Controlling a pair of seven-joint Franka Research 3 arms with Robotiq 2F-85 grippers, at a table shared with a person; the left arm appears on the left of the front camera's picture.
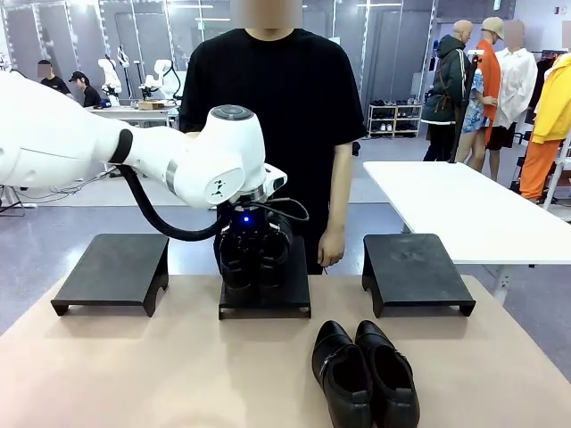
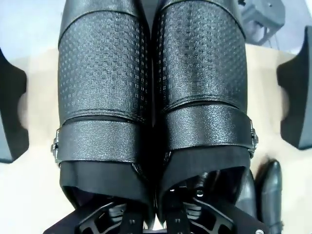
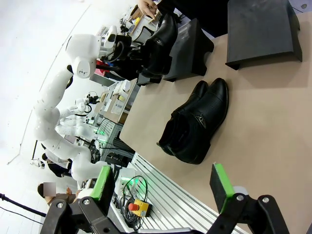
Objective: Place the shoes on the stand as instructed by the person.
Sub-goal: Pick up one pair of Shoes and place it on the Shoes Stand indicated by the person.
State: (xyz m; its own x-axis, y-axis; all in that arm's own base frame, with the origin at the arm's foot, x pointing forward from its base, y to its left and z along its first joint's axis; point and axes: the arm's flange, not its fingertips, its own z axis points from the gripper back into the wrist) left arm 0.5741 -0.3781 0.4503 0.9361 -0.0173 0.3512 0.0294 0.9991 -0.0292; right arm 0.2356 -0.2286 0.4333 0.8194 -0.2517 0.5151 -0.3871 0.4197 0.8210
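Open lab hall, white worktables (image 1: 464,207)

Four shoes (image 1: 343,374) (two pairs); three stands (image 1: 111,263)

Showed grained, embossed black leather on centre shoes (image 2: 105,73). Looked smoother, glossier on pair (image 1: 343,379) at five o'clock.

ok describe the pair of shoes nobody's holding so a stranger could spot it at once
Start at the tan table, whose far side carries a row of three black stands. Nearer the robot, in front of the gap between the middle stand and the right stand, lies the loose pair. It lies flat on the bare tabletop, while the other pair is up at the middle stand.
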